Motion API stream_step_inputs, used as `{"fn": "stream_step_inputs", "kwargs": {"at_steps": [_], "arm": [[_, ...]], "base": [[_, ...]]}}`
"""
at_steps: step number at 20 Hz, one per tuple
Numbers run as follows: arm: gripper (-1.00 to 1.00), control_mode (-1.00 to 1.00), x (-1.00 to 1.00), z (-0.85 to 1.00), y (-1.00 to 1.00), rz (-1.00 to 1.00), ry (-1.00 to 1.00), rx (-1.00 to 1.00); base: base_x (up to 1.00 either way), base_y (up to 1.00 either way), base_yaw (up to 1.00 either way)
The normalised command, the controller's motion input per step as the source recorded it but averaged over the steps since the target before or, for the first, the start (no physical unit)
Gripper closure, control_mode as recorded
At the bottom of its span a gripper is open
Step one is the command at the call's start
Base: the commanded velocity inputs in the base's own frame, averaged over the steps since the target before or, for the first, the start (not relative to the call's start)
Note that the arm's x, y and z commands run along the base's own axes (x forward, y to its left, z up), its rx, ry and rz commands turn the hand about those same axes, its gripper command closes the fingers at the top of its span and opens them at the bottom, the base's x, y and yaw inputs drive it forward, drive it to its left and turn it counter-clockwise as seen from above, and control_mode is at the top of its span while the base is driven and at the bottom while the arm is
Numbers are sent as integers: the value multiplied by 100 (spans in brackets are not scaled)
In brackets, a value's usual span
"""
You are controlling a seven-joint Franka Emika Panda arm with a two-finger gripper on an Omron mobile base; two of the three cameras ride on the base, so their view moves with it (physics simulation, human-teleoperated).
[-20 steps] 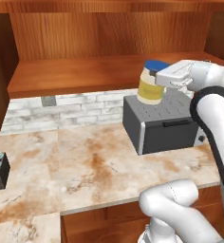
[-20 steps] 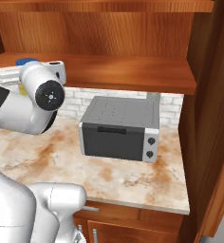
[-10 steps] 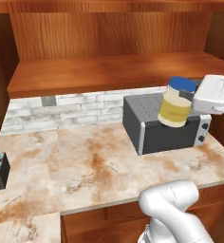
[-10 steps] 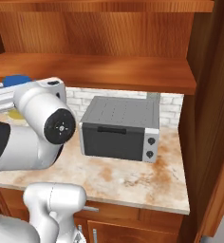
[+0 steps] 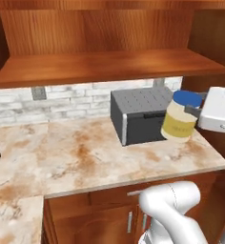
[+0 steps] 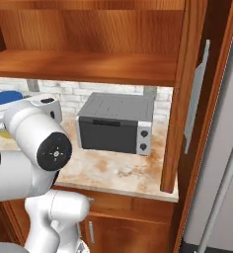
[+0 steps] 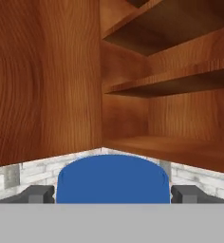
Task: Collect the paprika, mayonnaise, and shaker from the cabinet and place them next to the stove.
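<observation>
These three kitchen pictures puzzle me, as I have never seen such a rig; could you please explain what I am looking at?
It is a rendered kitchen with one white robot arm on a base that can drive. Two cameras ride on that base, behind the arm to its left and right. The third sits on the hand and looks along the gripper.

In the left base view the gripper holds the mayonnaise, a pale jar with a blue lid, above the marble counter. The hand view shows that lid between the two dark fingertips. A grey toaster oven stands on the counter under the wooden cabinet shelf.
</observation>
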Motion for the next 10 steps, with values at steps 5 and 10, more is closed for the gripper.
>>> {"fn": "stream_step_inputs", "kwargs": {"at_steps": [5, 10], "arm": [[100, 100, 0, 0, 0, 0, 0, 0], [100, 100, 0, 0, 0, 0, 0, 0]], "base": [[-43, -58, 19], [-79, -5, 37]]}}
